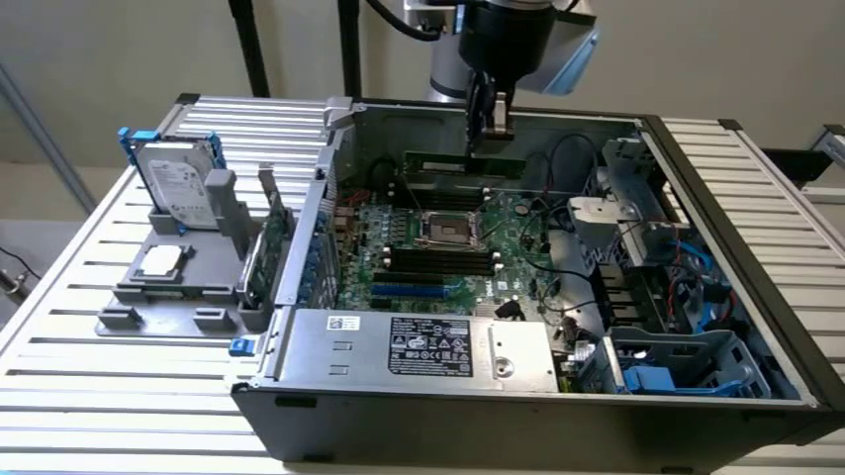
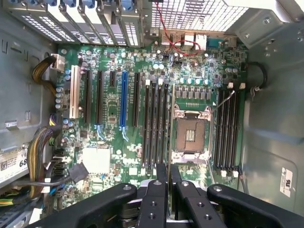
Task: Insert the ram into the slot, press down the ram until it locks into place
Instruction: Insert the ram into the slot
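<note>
You see the ram (image 1: 442, 163), a thin green stick, on its long edge, level, running parallel to the long, empty black slot (image 2: 160, 123).

An open computer case (image 1: 528, 426) sits on the slatted table (image 1: 93, 406). In the exterior view, the motherboard (image 1: 521, 237) with its silver processor socket (image 1: 446, 231) lies at the case's centre. The labelled power supply (image 1: 422, 346) is at six o'clock and a hard drive (image 1: 178, 188) at nine o'clock.
</note>
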Controlling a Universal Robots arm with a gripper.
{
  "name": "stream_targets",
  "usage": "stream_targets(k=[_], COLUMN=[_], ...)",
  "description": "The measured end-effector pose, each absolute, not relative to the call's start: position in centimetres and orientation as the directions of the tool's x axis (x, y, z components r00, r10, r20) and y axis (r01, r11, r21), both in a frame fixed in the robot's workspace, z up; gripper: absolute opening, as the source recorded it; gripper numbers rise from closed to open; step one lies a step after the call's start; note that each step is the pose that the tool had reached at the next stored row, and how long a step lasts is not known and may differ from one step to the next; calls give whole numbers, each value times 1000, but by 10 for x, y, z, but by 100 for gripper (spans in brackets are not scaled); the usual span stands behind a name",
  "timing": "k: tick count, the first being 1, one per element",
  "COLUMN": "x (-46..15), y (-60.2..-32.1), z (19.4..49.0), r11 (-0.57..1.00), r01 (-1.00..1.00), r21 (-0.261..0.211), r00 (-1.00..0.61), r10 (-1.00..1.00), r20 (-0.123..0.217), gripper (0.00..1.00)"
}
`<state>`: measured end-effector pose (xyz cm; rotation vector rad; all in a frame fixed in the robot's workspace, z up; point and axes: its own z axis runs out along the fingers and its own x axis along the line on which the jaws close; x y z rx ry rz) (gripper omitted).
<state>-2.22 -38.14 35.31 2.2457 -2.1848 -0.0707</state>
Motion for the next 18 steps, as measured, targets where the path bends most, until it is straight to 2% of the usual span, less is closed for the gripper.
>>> stream_targets(k=[18], x=[-28], y=[-401], z=[326], r11=[-30], r01=[-999], r21=[33], r00=[29], r10=[-999], r20=[-26], gripper=[14])
